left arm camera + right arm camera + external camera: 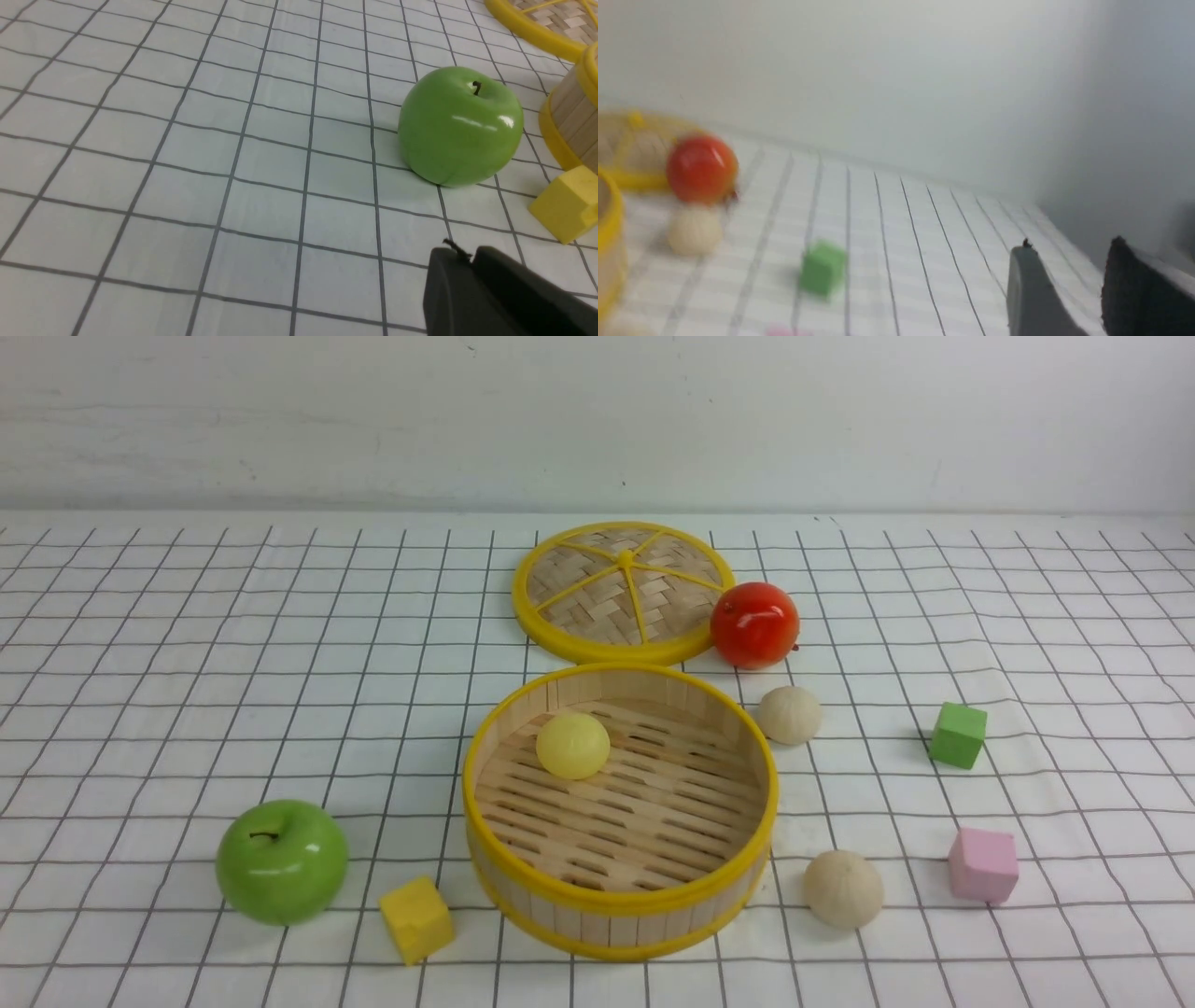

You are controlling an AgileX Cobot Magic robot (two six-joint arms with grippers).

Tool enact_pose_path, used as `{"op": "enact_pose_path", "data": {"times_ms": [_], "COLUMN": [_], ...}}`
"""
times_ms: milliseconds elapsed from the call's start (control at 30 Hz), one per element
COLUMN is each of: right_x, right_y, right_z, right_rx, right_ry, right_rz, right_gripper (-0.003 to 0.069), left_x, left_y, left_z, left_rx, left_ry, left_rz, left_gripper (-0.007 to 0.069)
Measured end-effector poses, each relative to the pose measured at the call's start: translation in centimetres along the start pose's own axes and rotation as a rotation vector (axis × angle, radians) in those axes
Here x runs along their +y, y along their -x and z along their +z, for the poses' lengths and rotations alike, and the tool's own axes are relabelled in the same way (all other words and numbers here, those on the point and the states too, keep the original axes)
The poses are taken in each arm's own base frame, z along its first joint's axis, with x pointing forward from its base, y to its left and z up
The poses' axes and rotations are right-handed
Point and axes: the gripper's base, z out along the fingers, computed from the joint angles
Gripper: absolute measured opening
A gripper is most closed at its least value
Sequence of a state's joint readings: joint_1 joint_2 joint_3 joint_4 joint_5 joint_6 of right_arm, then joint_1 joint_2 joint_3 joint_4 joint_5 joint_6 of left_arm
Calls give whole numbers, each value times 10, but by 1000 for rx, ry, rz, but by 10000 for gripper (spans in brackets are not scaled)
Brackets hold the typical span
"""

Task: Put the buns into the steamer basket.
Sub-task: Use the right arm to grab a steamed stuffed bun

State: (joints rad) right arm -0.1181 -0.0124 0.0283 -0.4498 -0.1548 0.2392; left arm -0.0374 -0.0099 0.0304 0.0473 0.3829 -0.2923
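Two pale buns (789,714) (843,889) were found outside the basket (616,905), ahead of the half-open, empty right hand (1071,247), so judged its job; the left hand (467,249) was nearly closed, empty.

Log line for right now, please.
yellow bun in steamer basket; two beige buns outside; right gripper open, empty; left gripper shut, empty

The left pincer (469,255) is held low over the bench (233,186). Its two dark fingers (448,289) are set side by side, with barely a seam seen between them, and nothing is gripped. The right pincer (1071,249) is likewise held above the bench. Its fingers (1031,289) are set apart with a clear gap between them, and nothing is carried there.
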Motion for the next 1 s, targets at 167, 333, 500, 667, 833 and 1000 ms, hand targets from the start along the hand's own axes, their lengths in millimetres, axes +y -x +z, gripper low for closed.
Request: {"op": "enact_pose_path", "data": {"times_ms": [167, 333, 500, 667, 833, 1000], "right_x": [-4, -32, -46, -51, -34, 17], "right_y": [50, 125, 179, 183, 144, 98], "right_z": [-6, 2, 33, 87, 134, 168], "right_rx": [-395, -468, -240, 97, 297, 619], "right_ry": [55, -11, -52, -76, -5, 183], "right_rz": [322, 590, 530, 484, 430, 437], "right_gripper": [239, 239, 239, 239, 239, 239], "left_x": [0, 0, 0, 0, 0, 0], "left_y": [0, 0, 0, 0, 0, 0], "left_z": [0, 0, 0, 0, 0, 0], "left_rx": [0, 0, 0, 0, 0, 0], "left_ry": [0, 0, 0, 0, 0, 0], "left_rz": [0, 0, 0, 0, 0, 0], "left_gripper": [57, 63, 71, 75, 81, 83]}}
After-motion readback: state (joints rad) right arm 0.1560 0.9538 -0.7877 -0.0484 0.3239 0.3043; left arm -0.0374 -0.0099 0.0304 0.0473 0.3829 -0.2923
